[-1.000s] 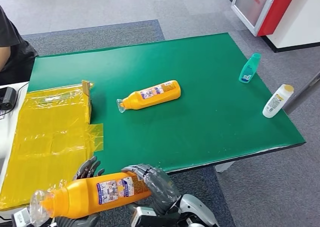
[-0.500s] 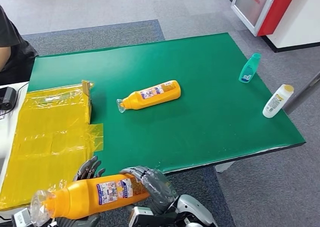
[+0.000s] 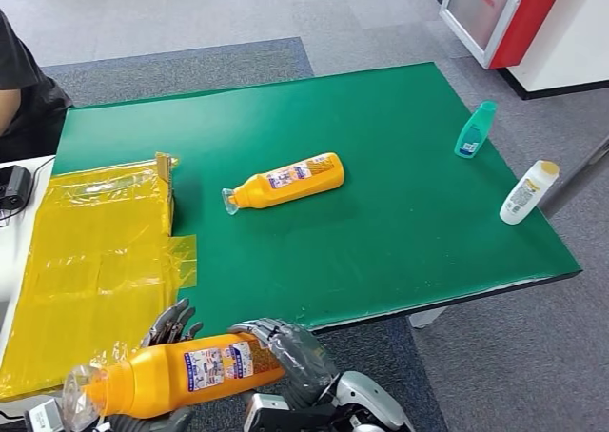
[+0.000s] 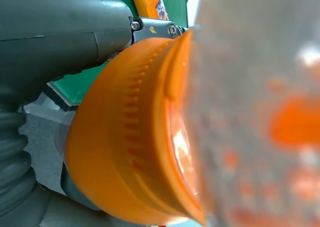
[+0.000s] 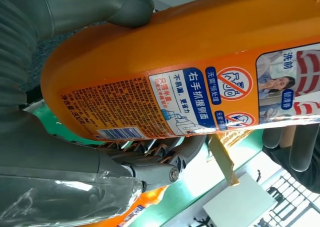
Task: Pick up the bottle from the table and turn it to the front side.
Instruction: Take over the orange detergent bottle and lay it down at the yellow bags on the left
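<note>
So the long orange plastic bottle with the printed label (image 3: 180, 372) is up off the table, lying sideways between both hands just in front of the green tabletop's (image 3: 402, 213) near edge. The right hand (image 3: 298, 356) is wrapped around the bottle's flat base end — its wrist view shows the thumb pressed on one side of the body and the darker fingers (image 5: 158, 154) curled under the other. The left hand (image 3: 166, 325) sits behind the neck end, fingers poking up past the bottle; its wrist view has a thick digit lying against the orange shoulder (image 4: 124, 137), so it's gripping too. The clear cap (image 3: 77, 399) points out past the left hand.

Beyond both hands, a second orange bottle (image 3: 287, 181) lies flat mid-table. Well off past the right hand are a small teal bottle (image 3: 475, 129) and a white bottle with a yellow cap (image 3: 528, 191) — near the table's far right edge. Yellow plastic sheeting (image 3: 86, 261) covers the table ahead of the left hand.
</note>
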